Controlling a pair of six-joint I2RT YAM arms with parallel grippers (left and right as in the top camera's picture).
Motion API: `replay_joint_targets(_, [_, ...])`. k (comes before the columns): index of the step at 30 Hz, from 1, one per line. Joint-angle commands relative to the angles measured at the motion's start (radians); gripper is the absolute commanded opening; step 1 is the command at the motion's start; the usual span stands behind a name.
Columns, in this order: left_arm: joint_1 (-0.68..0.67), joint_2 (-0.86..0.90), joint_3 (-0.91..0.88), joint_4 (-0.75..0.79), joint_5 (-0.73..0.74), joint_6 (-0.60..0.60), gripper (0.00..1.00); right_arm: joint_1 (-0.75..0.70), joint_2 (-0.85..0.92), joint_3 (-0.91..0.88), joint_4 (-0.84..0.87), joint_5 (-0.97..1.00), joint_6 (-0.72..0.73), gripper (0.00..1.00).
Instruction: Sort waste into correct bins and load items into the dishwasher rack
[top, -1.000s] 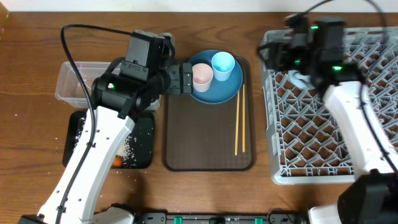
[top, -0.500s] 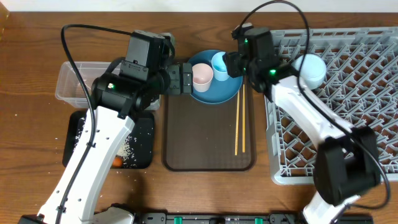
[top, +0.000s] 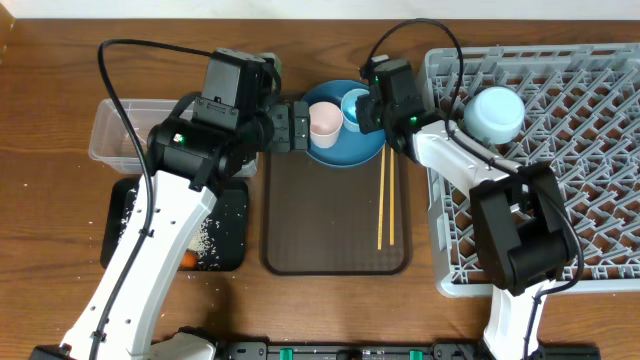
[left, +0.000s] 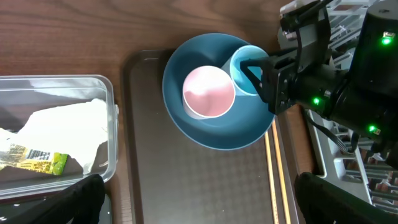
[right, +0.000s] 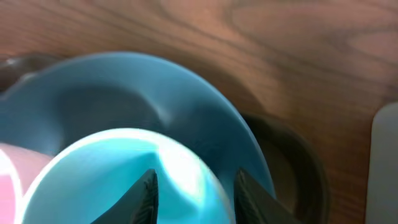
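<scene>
Right of the dark-blue plate (left: 217, 134), the light-blue bowl (top: 495, 112) is already sitting upturned in the dishwasher rack (top: 560, 230). Left of the plate, wrappers (left: 37, 158) are lying in the clear tub (left: 112, 124) and crumbs (top: 205, 240) in the black tray (top: 238, 215). The white-pink cup (left: 208, 92) and light-blue cup (left: 245, 62) are standing on the plate, and the chopsticks (top: 384, 195) are lying just beside it; all are waiting to be loaded. The right gripper (right: 196, 190) is straddling the light-blue cup's rim with its jaws partly apart; whether they are pinching it cannot be told. The left gripper (top: 300, 126) is hovering just left of the plate, jaws wide apart.
</scene>
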Motion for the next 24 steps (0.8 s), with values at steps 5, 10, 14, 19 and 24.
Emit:
replay_joint_targets(5, [0.003,0.004,0.01,-0.003,0.006,0.005,0.98,-0.001,-0.021,0.008,0.013,0.008,-0.015,0.33])
replay_joint_targets(10, [0.003,0.004,0.01,-0.003,0.006,0.006,0.98,-0.005,-0.056,0.008,0.013,0.012,-0.034,0.37])
replay_joint_targets(14, [0.003,0.004,0.01,-0.003,0.006,0.005,0.98,-0.006,-0.09,0.008,0.009,0.011,-0.033,0.43])
replay_joint_targets(19, [0.003,0.004,0.01,-0.003,0.006,0.005,0.98,-0.009,-0.131,0.008,-0.005,0.011,-0.033,0.51])
replay_joint_targets(24, [0.003,0.004,0.01,-0.003,0.006,0.005,0.98,-0.011,-0.175,0.008,-0.051,0.011,-0.033,0.56])
